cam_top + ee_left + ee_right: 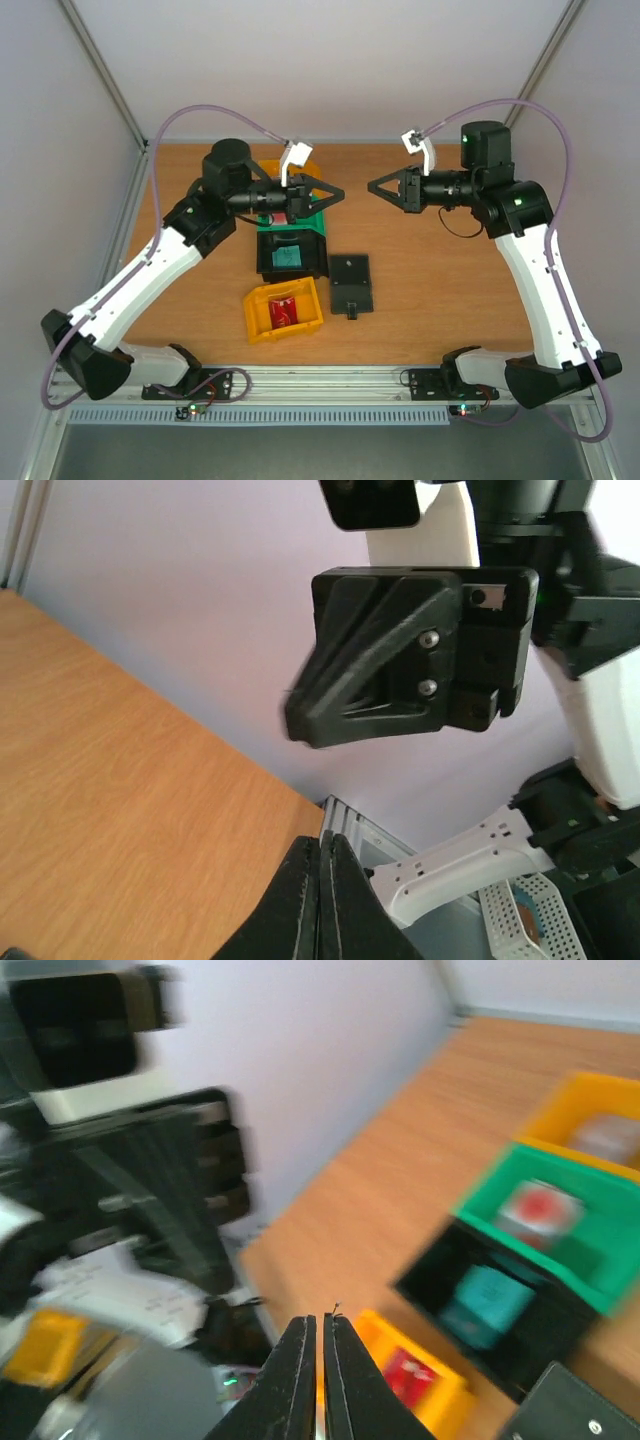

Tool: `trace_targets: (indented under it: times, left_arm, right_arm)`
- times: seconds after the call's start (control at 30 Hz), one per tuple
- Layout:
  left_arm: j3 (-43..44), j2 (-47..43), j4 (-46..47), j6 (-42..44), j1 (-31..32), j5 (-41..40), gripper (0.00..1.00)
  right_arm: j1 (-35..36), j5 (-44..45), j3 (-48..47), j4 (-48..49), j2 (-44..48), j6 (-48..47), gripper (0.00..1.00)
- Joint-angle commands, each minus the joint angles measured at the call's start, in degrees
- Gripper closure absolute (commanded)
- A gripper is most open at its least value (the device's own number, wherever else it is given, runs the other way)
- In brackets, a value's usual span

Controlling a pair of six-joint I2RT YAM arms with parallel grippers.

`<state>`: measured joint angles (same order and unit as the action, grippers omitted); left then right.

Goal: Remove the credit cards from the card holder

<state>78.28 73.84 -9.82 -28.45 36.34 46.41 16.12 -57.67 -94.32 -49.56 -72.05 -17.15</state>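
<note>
I see my left gripper (pixel 338 190) and right gripper (pixel 373 185) facing each other, empty. The card holder (pixel 352 283) lies flat on the table (pixel 440 290) beside the black bin (pixel 320 262); probably light and slick, so I'd pinch an edge

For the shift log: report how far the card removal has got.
Done: a red flat plastic card lies in the near yellow plastic bin, a teal flat card in the black plastic bin. In hand: nothing; both jaws shut, empty, raised. To do: unclear; the small black folding card holder lies flat, its inside hidden.
</note>
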Motion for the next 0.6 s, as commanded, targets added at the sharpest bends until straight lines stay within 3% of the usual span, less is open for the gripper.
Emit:
trace_targets:
  times: [0.0,0.13,0.3,0.4,0.57]
  left_arm:
    - [7.01,5.39,-8.80,10.56,-0.70,-4.44,1.00]
    - [5.33,4.37,-4.55,8.66,-1.29,-4.29,0.98]
    - [3.07,2.18,-12.86,5.14,-1.27,-11.14,0.76]
    - [1.74,1.35,-21.59,6.11,-0.36,-16.94,0.61]
    - [0.18,2.91,-31.82,4.21,6.07,-19.61,0.39]
  right_arm:
    - [-0.39,30.73,-0.52,-14.87,-3.24,-0.96,0.94]
    - [-0.30,41.46,-1.40,-25.80,-6.69,2.84,0.85]
    - [0.44,46.90,9.60,-30.05,-8.52,14.71,0.67]
    - [5.26,48.55,20.18,-25.93,-8.68,21.78,0.59]
    - [6.12,34.72,34.85,-9.00,-9.88,28.38,0.43]
